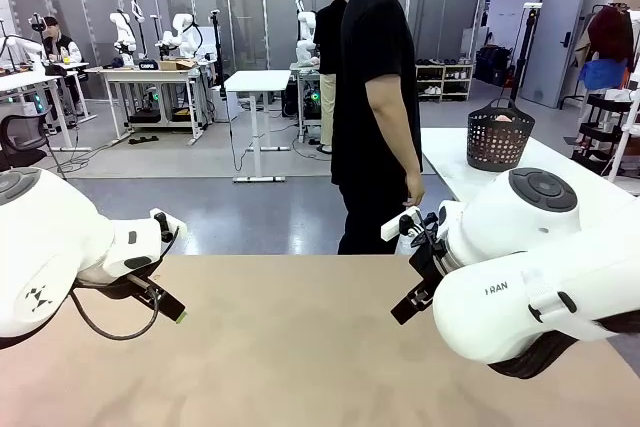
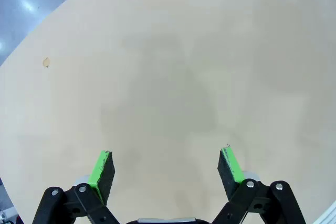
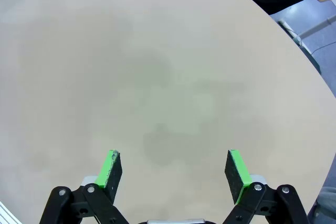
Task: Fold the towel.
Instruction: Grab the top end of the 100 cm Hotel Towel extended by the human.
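Pink cloth, seemingly the towel (image 1: 505,117), is sitting in the dark basket (image 1: 498,150), well apart from us. We are hovering the left end effector (image 2: 167,165) and the right end effector (image 3: 176,167), jaws wide open, over the tan table (image 1: 300,347). We are judging the cloth needs spreading flat first.

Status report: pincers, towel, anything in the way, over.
Left pincer open, right pincer open, both over tan table. Pink cloth, likely the towel, in dark basket on white side table. Person stands at far edge.
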`<state>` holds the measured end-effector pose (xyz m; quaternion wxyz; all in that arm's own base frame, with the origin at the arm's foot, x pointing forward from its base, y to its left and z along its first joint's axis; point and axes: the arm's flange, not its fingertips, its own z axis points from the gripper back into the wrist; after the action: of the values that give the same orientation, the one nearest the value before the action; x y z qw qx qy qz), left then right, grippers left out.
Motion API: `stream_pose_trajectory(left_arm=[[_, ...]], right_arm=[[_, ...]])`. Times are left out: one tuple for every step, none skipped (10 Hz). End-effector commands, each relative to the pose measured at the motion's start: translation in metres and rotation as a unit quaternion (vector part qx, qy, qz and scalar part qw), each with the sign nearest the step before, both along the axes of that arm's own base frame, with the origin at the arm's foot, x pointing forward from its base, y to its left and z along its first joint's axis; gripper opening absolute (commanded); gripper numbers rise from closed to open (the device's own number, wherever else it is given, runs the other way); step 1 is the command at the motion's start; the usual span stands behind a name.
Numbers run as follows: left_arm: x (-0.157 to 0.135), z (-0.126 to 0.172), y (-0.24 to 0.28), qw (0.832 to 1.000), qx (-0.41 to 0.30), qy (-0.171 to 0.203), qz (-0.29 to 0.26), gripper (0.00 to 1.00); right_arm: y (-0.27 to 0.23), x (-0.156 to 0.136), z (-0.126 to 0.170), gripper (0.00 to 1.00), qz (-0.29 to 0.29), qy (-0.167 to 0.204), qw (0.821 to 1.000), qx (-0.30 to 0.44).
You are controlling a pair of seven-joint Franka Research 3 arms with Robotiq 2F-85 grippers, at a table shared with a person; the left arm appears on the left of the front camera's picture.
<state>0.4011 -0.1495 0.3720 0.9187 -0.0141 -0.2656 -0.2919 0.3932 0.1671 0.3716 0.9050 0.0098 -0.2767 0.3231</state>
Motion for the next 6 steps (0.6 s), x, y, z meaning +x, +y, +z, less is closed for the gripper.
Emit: stream_pose_trajectory(left_arm=[[0.0,0.0,0.0,1.0,0.0,0.0,0.0,1.0],[0.0,0.0,0.0,1.0,0.0,0.0,0.0,1.0],[0.0,0.0,0.0,1.0,0.0,0.0,0.0,1.0],[0.002,0.018,-0.002,1.0,-0.018,0.006,0.01,1.0],[0.003,0.034,0.003,0.998,-0.037,0.032,0.025,1.0],[0.003,0.056,0.008,0.995,-0.074,0.056,0.03,1.0]], right_arm=[[0.0,0.0,0.0,1.0,-0.001,0.0,1.0,0.001],[0.0,0.0,0.0,1.0,-0.001,0.0,1.0,0.001],[0.0,0.0,0.0,1.0,0.0,0.0,1.0,0.0],[-0.001,0.0,0.021,1.0,-0.009,-0.002,1.0,0.019],[-0.001,-0.001,0.042,1.0,-0.01,0.018,0.999,0.047],[-0.005,-0.002,0.067,1.0,-0.011,0.032,0.997,0.076]])
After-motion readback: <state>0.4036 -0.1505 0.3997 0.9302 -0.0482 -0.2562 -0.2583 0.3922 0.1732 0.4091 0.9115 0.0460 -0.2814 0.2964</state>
